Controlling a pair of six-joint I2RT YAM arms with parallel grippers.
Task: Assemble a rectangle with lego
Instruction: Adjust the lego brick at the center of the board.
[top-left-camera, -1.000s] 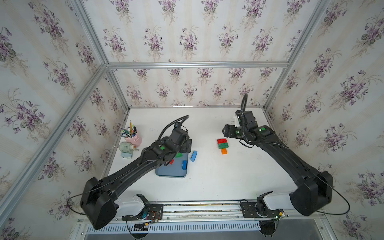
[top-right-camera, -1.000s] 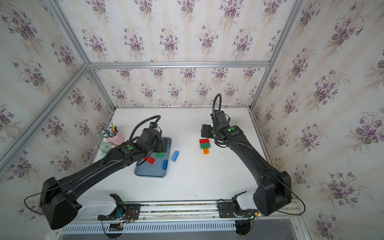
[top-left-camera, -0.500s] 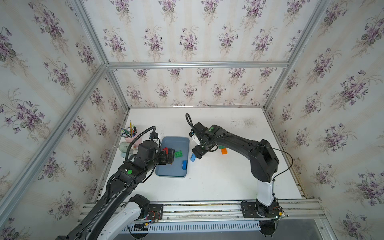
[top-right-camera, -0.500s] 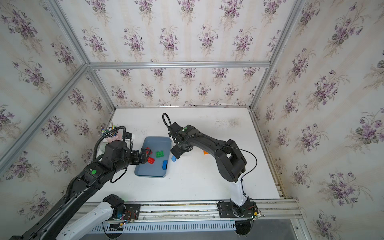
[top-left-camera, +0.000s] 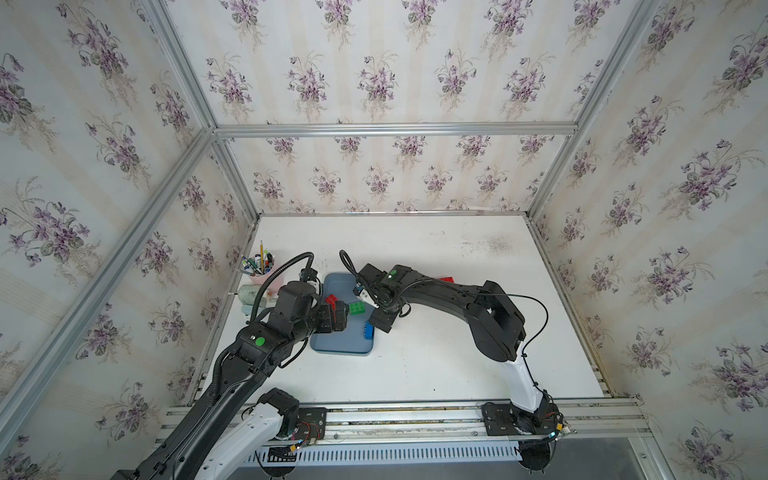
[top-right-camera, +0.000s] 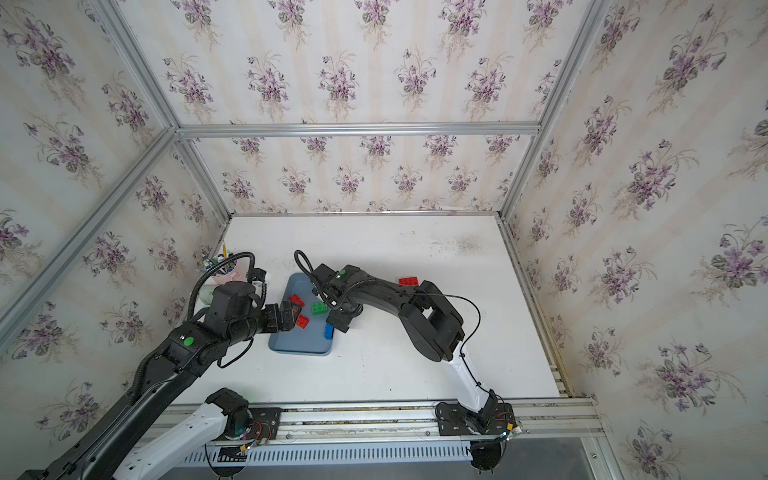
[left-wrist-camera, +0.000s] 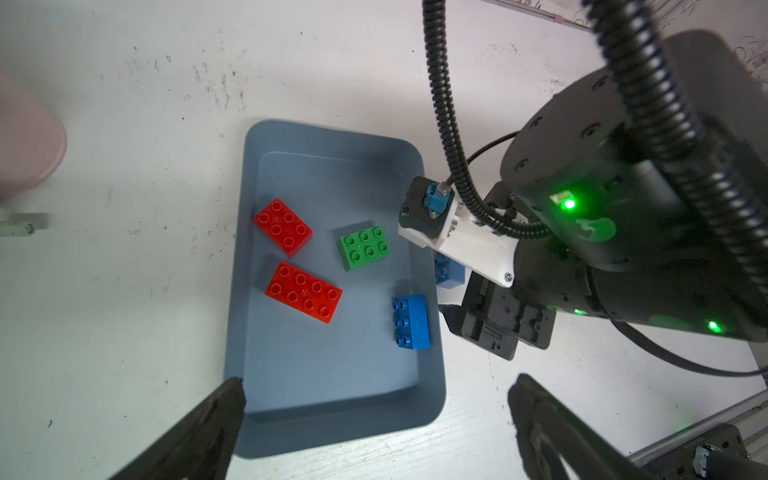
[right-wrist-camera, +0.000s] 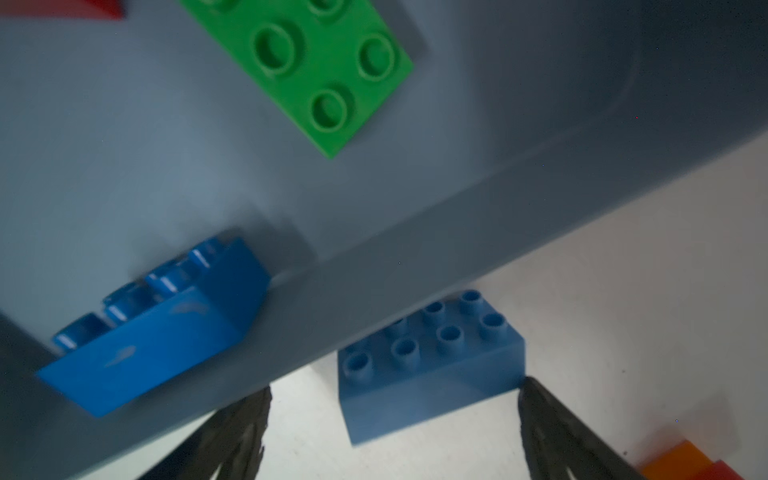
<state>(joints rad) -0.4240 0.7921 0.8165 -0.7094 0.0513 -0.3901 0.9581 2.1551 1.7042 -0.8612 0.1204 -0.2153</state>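
- The left hand (left-wrist-camera: 379, 382) is hovering over one end of the tray (left-wrist-camera: 332, 133), with its fingers (left-wrist-camera: 199, 428) spread wide and holding nothing.
- Four bricks are lying inside the tray. A short red brick (left-wrist-camera: 282, 227), a long red brick (left-wrist-camera: 303, 291) and a green brick (left-wrist-camera: 365, 248) are sitting studs up, and a blue brick (left-wrist-camera: 410, 322) is lying on its side close against the tray wall.
- The right hand (right-wrist-camera: 395, 386) is reaching down to the worktop (top-left-camera: 436, 361) just outside that wall, with its fingers spread and gripping nothing.
- A pale blue brick (right-wrist-camera: 428, 374) is sitting studs up on the worktop between those fingers. One fingertip is right at its corner and the other is standing clear.
- A red brick (top-right-camera: 408, 281) is lying with a green and an orange one beyond the right arm, well apart from the tray.
- An orange brick (right-wrist-camera: 673, 457) is showing at the edge of the right wrist view.
- A cup of pens (top-left-camera: 266, 274) is standing beside the left arm.
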